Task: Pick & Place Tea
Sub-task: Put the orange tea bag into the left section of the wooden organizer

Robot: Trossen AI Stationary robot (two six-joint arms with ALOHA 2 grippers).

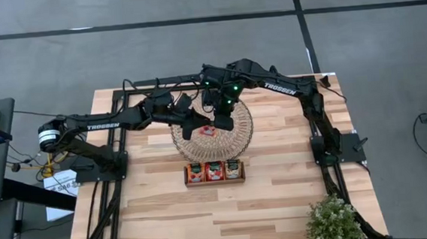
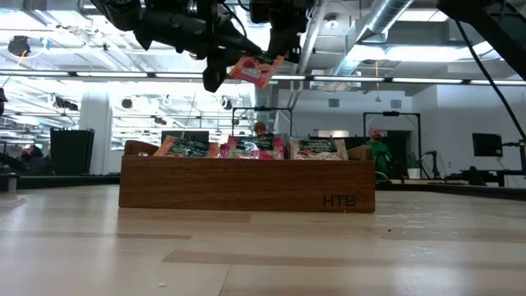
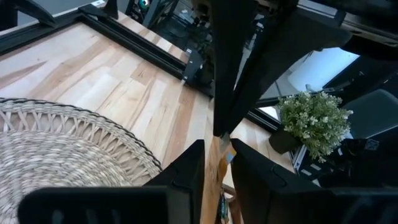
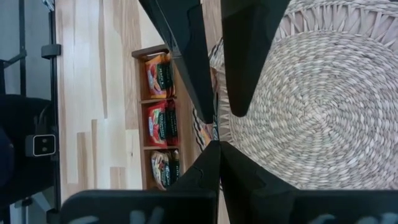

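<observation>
One red-orange tea sachet (image 1: 209,130) hangs in the air over the round woven mat (image 1: 237,137), between my two grippers. My right gripper (image 1: 221,123) comes down on it from the far side and is shut on it. My left gripper (image 3: 217,163) reaches in level from the table's left. Its fingers stand close on either side of the sachet's thin edge (image 3: 221,158), slightly open. I cannot tell whether they touch it. More tea sachets stand upright in the three compartments of the brown wooden tray (image 1: 214,181). My right gripper pinches the sachet (image 2: 253,72) between its two fingers at its upper edge (image 4: 214,134). The fingers slant down from above. The sachet hangs tilted below them, clear of the mat.
The tray (image 2: 246,185) stands just on the near side of the mat. A small potted plant (image 1: 332,220) sits at the table's near right corner. Black arm frames run along the left and right edges. Bare wood lies toward the near edge.
</observation>
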